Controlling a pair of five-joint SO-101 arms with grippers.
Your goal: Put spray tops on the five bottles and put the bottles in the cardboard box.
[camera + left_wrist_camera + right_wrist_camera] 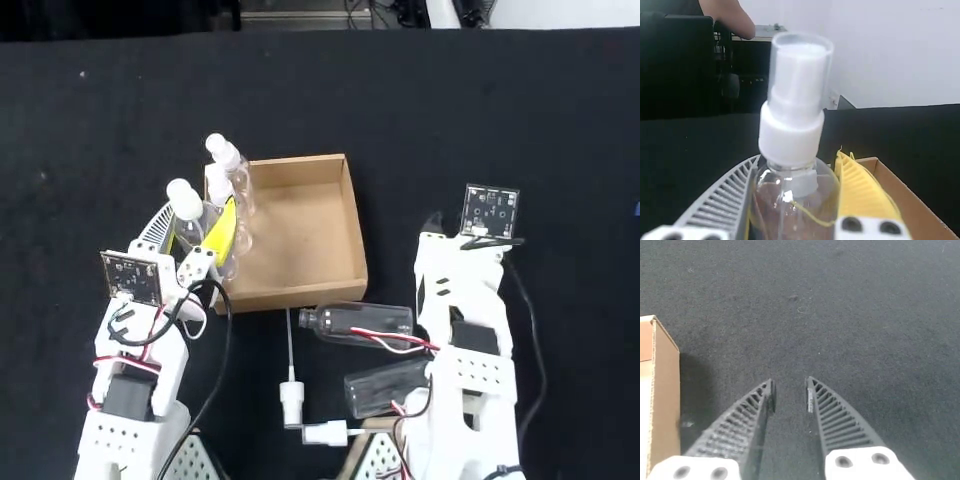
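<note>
Clear plastic with a white spray top already on: capped bottle [790,150] pinched upright between the grey and yellow fingers of the left pincer [799,156], just outside the left wall of the cardboard box [300,288]. Second capped bottle [228,165] upright at the box's far left corner; inside or merely against the wall, cannot tell.

Right pincer [790,382] slightly spread, pinching nothing, low over the cloth near the box's right wall.

Near side of the box: uncapped bottle [360,322] on its side just beside the front wall; another uncapped bottle [388,387] farther from that wall. Loose spray top [291,395] with its dip tube pointing at the front wall; second spray top [325,433] lying crosswise beyond it.

Step in hand, as judged: boxing of a finished bottle. Next move likely: raise above the left wall, carry inward, lower, spread the fingers only once over the box floor. Risk: knocking the corner bottle, close beside the yellow finger. Then capping of the two lying bottles, with a thin tube into a narrow neck and probably one pincer steadying.

Surface: black cloth tabletop [520,110], matte, flecked with lint. Room: white wall [890,50] beyond the box, dark furniture [675,65] beside it.
</note>
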